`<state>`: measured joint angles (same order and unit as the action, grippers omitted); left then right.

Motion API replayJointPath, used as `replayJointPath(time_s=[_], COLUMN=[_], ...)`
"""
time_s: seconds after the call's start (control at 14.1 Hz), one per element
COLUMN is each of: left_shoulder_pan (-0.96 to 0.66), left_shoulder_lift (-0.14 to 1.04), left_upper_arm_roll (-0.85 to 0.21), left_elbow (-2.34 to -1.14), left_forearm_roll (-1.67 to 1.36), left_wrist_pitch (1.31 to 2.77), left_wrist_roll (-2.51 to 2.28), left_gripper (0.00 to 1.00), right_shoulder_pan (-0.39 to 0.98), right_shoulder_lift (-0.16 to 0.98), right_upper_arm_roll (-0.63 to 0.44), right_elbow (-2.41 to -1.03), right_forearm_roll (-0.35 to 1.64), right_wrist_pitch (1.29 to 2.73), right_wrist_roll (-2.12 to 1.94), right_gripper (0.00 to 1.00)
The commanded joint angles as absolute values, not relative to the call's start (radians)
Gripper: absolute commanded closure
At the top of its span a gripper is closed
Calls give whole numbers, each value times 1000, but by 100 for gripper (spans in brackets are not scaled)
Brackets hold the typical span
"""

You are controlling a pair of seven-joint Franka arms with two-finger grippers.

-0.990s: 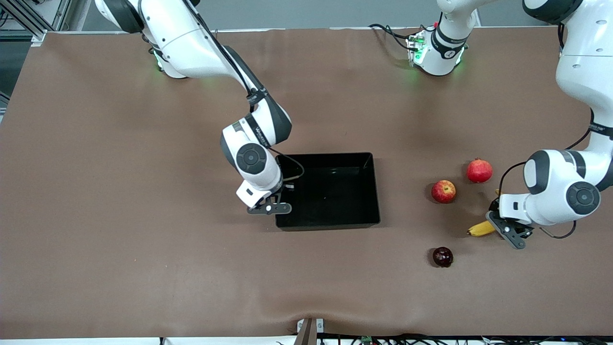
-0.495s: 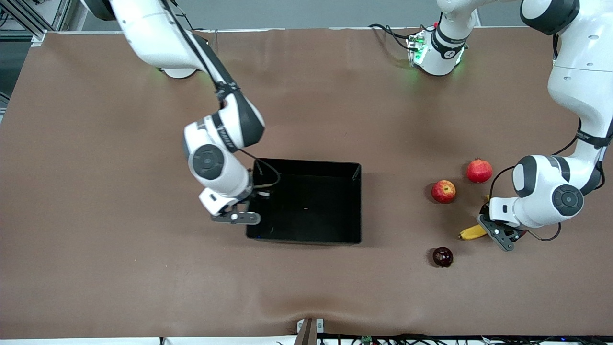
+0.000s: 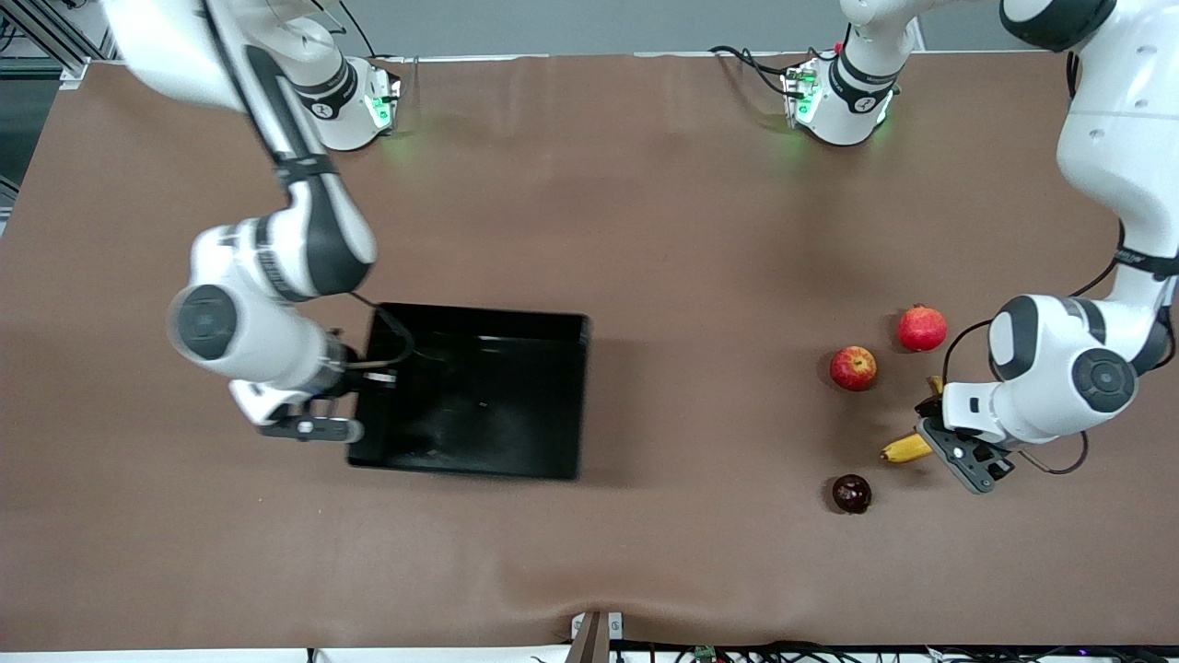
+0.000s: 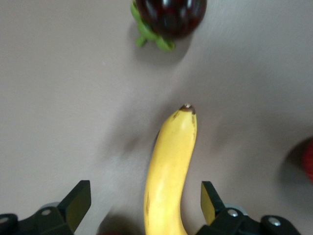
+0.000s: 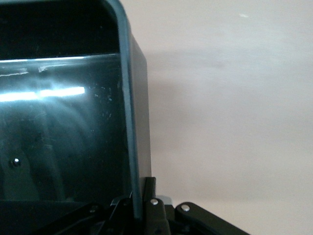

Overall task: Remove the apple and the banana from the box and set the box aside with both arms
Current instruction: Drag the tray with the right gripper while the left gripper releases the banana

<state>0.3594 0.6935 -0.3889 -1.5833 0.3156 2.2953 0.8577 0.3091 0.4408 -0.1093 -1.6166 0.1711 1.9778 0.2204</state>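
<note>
The black box (image 3: 479, 405) is held above the brown table toward the right arm's end. My right gripper (image 3: 355, 405) is shut on the box's end wall (image 5: 128, 122), with one finger inside and one outside (image 5: 144, 196). The yellow banana (image 3: 904, 448) lies on the table toward the left arm's end. My left gripper (image 3: 935, 442) is low over it and open, its fingers standing clear on either side of the banana (image 4: 171, 166). The red apple (image 3: 854, 367) rests farther from the front camera than the banana.
A red pomegranate (image 3: 922, 328) lies beside the apple, toward the robots' bases. A dark plum (image 3: 852, 494) with a green calyx (image 4: 168, 17) sits nearer the front camera than the banana. Bare brown table (image 3: 718, 276) separates the box from the fruits.
My right arm has lifted the box and carried it toward the right arm's end. My left gripper shifted the banana slightly and then opened, letting go of it.
</note>
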Motion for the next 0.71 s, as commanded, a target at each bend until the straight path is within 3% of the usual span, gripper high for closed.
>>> replayJointPath(time_s=[0.0, 0.14, 0.64], left_shoulder_pan=[365, 374, 368], left_shoulder_lift=[592, 539, 302], left_upper_arm_roll=[-431, -449, -475], left_elbow=[-1521, -1477, -1479], left_forearm_roll=[328, 263, 100], left_wrist_pitch=[2096, 1966, 1715], left_wrist_roll=[799, 718, 240], left_gripper=[0, 0, 0], right_shoulder_pan=[223, 145, -66], right_shoulder_lift=[367, 370, 419], right_upper_arm_roll=[-90, -91, -91], right_elbow=[-1664, -1666, -1666], right_forearm_roll=[170, 166, 114], right_wrist_pitch=[1933, 1928, 2000], right_wrist_roll=[172, 57, -241], right_gripper=[100, 100, 100])
